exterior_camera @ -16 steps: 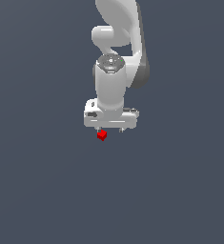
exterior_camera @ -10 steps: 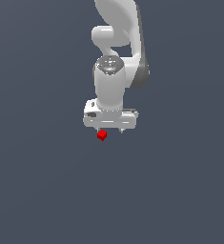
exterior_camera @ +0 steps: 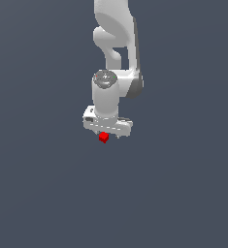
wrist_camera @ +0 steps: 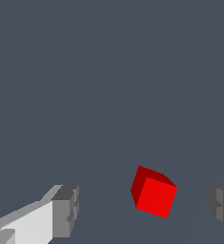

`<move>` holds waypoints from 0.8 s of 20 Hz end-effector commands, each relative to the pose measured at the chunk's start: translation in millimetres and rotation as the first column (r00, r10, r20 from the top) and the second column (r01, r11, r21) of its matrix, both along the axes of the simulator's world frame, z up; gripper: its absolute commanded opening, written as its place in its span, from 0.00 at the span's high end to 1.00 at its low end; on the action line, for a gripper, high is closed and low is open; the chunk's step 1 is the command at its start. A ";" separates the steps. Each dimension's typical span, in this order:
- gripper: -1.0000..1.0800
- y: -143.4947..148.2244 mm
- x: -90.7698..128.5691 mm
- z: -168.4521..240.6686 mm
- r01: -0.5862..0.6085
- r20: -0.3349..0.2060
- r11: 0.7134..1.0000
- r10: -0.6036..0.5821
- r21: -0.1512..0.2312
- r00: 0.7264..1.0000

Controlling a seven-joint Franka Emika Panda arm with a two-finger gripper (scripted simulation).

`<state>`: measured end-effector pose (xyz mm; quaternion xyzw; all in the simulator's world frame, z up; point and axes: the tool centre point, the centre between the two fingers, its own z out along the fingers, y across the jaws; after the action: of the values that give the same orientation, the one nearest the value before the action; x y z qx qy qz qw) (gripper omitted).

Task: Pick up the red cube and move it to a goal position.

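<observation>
The red cube (exterior_camera: 104,137) is a tiny bright red block on the plain grey surface, just under the white hand. In the wrist view the red cube (wrist_camera: 154,193) sits between the two grey fingertips, nearer one of them, with a clear gap on each side. My gripper (exterior_camera: 108,136) points straight down over the cube and its jaws stand wide apart. In the wrist view my gripper (wrist_camera: 144,209) is open, and one fingertip (wrist_camera: 66,209) shows fully while the other is cut by the frame edge. Nothing touches the cube.
The plain dark grey surface (exterior_camera: 183,193) fills both views. The white arm (exterior_camera: 116,43) rises above the hand in the exterior view. No other object or goal mark shows.
The hand has come down closer to the cube, so the cube now shows right under the hand bar. The cube has not moved. The jaws stay apart.
</observation>
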<state>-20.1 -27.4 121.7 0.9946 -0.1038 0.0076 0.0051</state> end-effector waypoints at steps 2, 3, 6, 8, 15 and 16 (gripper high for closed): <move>0.04 -10.5 -14.6 -29.4 0.096 -0.004 0.995 -0.096 0.002 0.995; 0.04 -13.2 -19.0 -37.9 0.124 -0.005 0.992 -0.124 0.003 0.992; 0.04 -19.4 -30.6 -60.5 0.197 -0.008 0.980 -0.197 0.004 0.980; 0.04 -22.3 -37.1 -72.8 0.235 -0.009 0.972 -0.235 0.006 0.972; 0.04 -26.6 -50.3 -98.5 0.313 -0.013 0.950 -0.313 0.009 0.950; 0.04 -26.8 -51.0 -100.0 0.318 -0.013 0.948 -0.317 0.009 0.948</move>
<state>-69.8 -53.8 24.6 0.9664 -0.2571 -0.0002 0.0016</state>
